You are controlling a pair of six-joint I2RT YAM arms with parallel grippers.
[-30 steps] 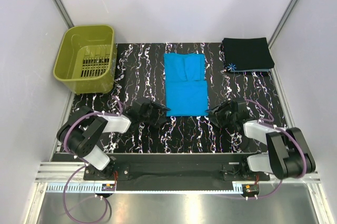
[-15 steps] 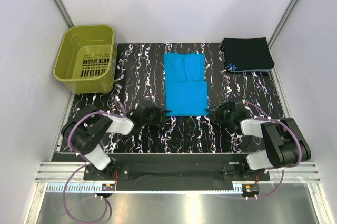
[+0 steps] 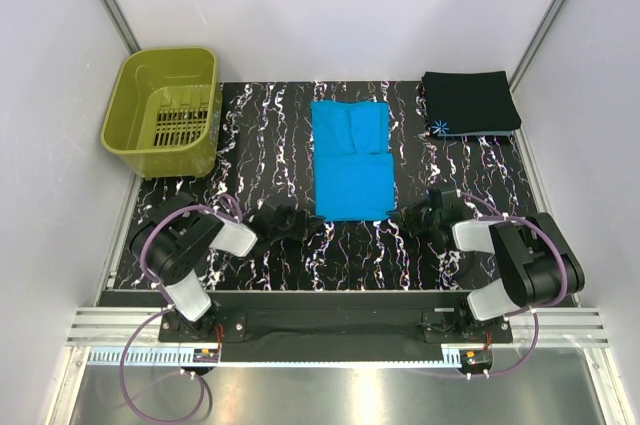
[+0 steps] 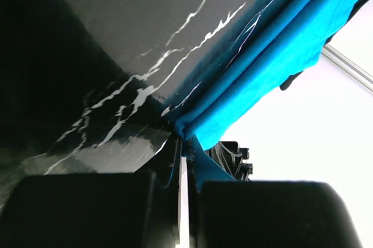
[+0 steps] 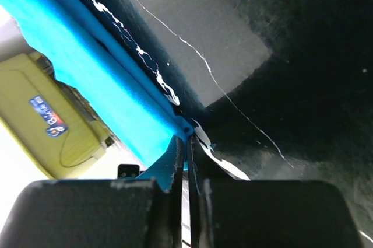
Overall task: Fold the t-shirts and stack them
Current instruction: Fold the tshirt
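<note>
The turquoise-blue t-shirt [image 3: 350, 160] lies folded in a long strip in the middle of the black marbled table [image 3: 260, 135]. My left gripper [image 3: 310, 218] is low at its near left corner and shut on that corner; the left wrist view shows blue cloth [image 4: 256, 79] pinched at the tips of the left gripper [image 4: 185, 146]. My right gripper [image 3: 406, 215] is shut on the near right corner, where the cloth [image 5: 99, 84] meets the tips of the right gripper [image 5: 187, 137]. The black t-shirt [image 3: 470, 103], with a starburst mark, lies folded at the back right.
An olive-green plastic basket [image 3: 165, 110] stands at the back left corner and also shows in the right wrist view as the basket [image 5: 52, 131]. White walls with metal rails close in the table on three sides. The arm bases sit along the near edge.
Both grippers have gone from open to shut on the near corners of the turquoise t-shirt. Both arms have settled lower and a little nearer to the bases.
</note>
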